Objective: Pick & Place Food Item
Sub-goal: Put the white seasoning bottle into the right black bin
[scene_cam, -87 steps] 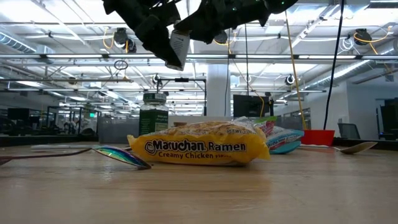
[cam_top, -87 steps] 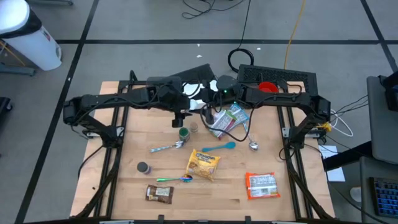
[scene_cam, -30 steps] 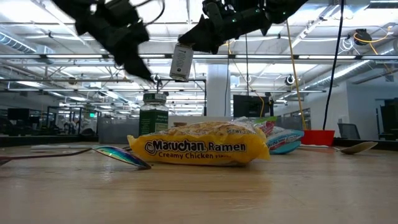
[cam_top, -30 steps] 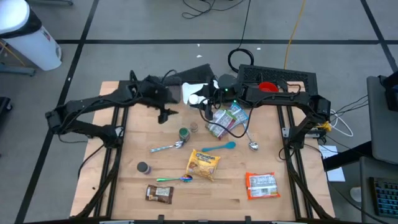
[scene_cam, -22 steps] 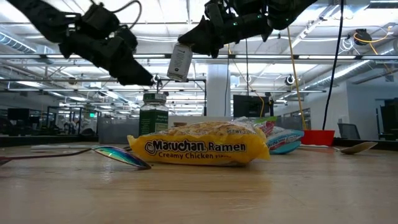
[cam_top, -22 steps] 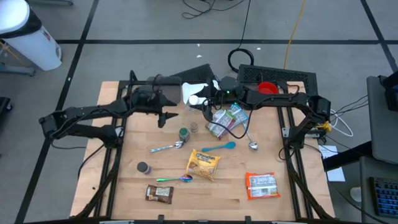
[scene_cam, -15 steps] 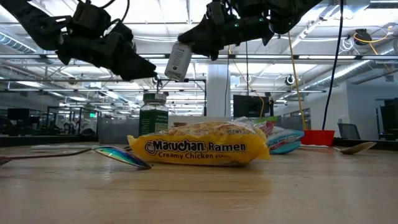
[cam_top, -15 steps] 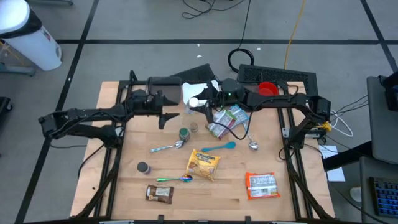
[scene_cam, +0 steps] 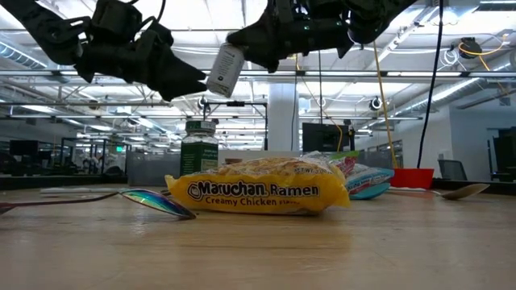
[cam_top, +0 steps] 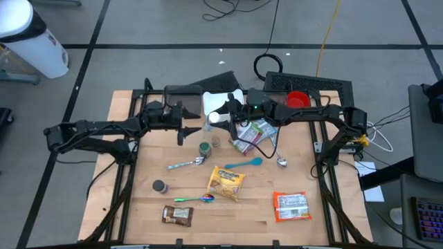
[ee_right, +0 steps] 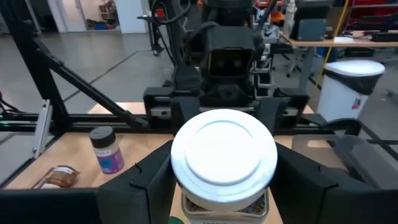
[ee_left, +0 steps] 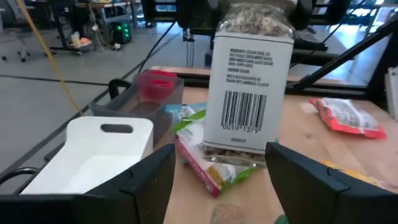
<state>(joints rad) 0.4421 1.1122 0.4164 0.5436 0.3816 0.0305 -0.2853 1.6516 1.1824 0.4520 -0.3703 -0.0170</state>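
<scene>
Holding a white-capped spice jar (scene_cam: pixel 225 70) up in the air, the right gripper (cam_top: pixel 223 117) has its fingers clamped on the jar's sides, well above the wooden table (cam_top: pixel 138 200). From the right wrist you look straight down on the jar's round white lid with a dark finger on each side of it. The jar hangs tilted in the low view, label facing out, barcode showing in the left wrist view.

Facing it from the other side is the left gripper (cam_top: pixel 187 126), fingers spread apart with nothing in them, close to the jar but not touching it.

Behind the clamped jar sits a white bin (ee_left: pixel 99 155) at the far table edge, and next to that a dark tray holding a red cup (cam_top: pixel 296 99).

Below and toward the front from the right gripper lies the yellow Maruchan ramen pack (scene_cam: pixel 258 192), flat on the table. Right under the gripper's side there's a colorful snack bag (cam_top: pixel 252 133). Further out toward the front right corner is a red food packet (cam_top: pixel 291 205).

Smaller stuff: a green-lidded jar (cam_top: pixel 204 148) stands upright just below the held one, a teal spoon (cam_top: pixel 246 164) lies beside the ramen, a metal spoon (cam_top: pixel 185 164) sits to its other side, and a little purple-labelled bottle (ee_right: pixel 107 150) stands near the front left.
</scene>
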